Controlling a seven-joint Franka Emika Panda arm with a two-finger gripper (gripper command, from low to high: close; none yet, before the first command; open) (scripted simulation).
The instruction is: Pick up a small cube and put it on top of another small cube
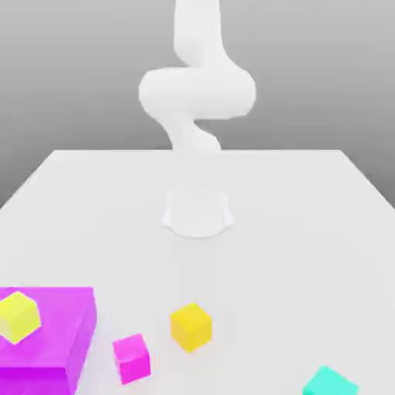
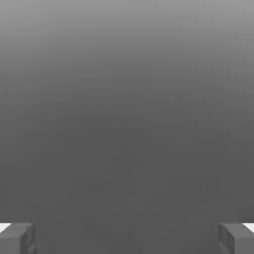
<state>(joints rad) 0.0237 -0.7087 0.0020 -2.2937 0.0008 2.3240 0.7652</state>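
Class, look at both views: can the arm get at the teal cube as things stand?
Probably yes. The teal cube sits alone on the table, apart from the orange-yellow cube, and the claw is open with nothing between its fingers.

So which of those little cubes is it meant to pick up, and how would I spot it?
Start from the big magenta block at the exterior view's left of the white table, then go along the near edge to the opposite corner. There sits the small teal cube, partly cut off by the picture's edge. It is the only blue-green one; the others are lime-yellow, magenta and orange-yellow.
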